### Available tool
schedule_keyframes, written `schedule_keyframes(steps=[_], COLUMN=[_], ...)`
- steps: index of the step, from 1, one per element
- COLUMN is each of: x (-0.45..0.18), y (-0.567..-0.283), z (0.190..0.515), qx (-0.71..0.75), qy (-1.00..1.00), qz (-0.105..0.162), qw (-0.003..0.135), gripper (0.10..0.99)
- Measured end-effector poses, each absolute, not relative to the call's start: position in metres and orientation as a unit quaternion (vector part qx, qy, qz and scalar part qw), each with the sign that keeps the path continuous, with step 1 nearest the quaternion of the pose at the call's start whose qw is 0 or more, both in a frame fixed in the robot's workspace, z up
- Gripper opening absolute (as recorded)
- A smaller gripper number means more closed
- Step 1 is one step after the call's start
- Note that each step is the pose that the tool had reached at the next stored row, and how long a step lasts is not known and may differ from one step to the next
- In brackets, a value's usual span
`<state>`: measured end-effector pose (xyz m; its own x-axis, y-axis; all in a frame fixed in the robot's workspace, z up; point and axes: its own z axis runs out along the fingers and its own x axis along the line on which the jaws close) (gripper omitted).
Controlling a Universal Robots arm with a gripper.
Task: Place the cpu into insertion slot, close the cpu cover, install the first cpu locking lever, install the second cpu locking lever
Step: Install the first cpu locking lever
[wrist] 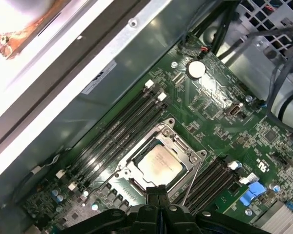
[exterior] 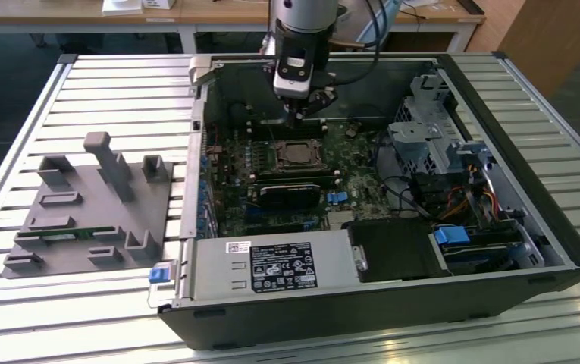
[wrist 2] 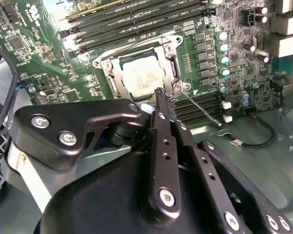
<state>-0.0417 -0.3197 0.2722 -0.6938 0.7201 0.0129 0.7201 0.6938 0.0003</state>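
While the cpu sits under the shut cpu cover, you have one locking lever apparently loose beside that cover; your tool is pressed together

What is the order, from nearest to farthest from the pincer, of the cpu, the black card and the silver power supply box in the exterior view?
Measured from the pincer:
1. cpu, in its socket just under the pincer.
2. black card, beyond the cpu, toward the case's front edge.
3. power supply box, at the case's front edge.
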Motion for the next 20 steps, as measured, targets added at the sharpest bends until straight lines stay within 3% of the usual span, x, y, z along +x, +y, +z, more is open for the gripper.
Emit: schedule_keyframes(steps=[20], x=[-0.0417], y=[-0.3197], z=[0.2722], qx=[-0.325], qy=[-0.946], qz=[-0.002], qw=[0.006], gripper=[0.106])
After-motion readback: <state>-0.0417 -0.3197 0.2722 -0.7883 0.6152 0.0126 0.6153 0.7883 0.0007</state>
